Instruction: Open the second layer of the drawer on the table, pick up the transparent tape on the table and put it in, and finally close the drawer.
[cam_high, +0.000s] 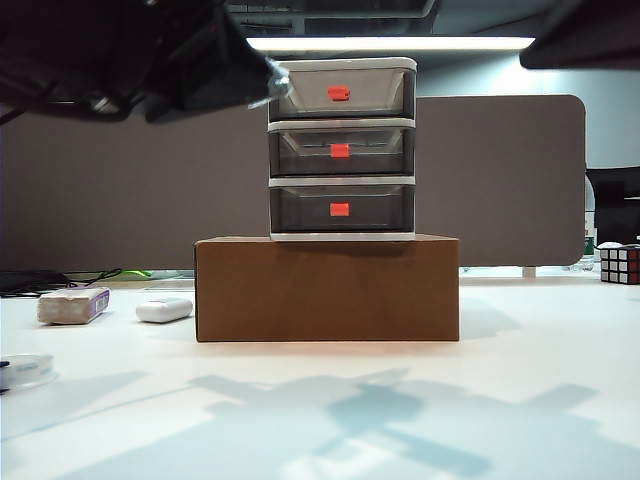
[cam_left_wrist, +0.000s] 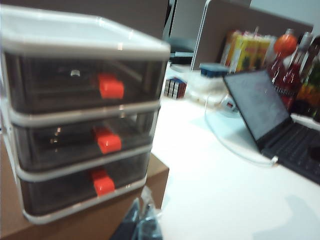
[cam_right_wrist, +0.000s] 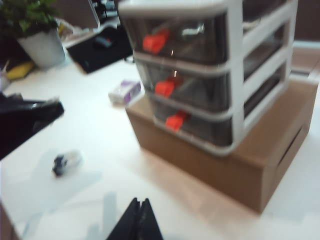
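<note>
Exterior view, going left to right: I'm seeing the transparent tape (cam_high: 22, 369) lying flat at the far left edge of the table (cam_high: 520, 400), well apart from everything else. Next, the grey-purple block (cam_high: 73, 304) and the white oblong case (cam_high: 164, 309) are sitting side by side, near the left end of the brown cardboard box (cam_high: 327, 288). The drawer (cam_high: 341, 148) is standing upright on that box, all three tiers reading closed, red-orange tabs in a column; the second layer (cam_high: 341, 150) is flush with the frame. A Rubik's cube (cam_high: 619, 264) is sitting at the far right. The left arm is hanging dark and blurred across the top left, its tip just beside the top tier's left corner; I can't tell if it's touching. The right arm is only clipping the top right corner. On the left wrist view, the left gripper (cam_left_wrist: 142, 222) is showing at the frame edge with fingers pressed together, nothing in them, hovering in front of the box and drawer. On the right wrist view, the right gripper (cam_right_wrist: 137, 220) is also pressed together and empty, hanging over bare table in front of the box.
</note>
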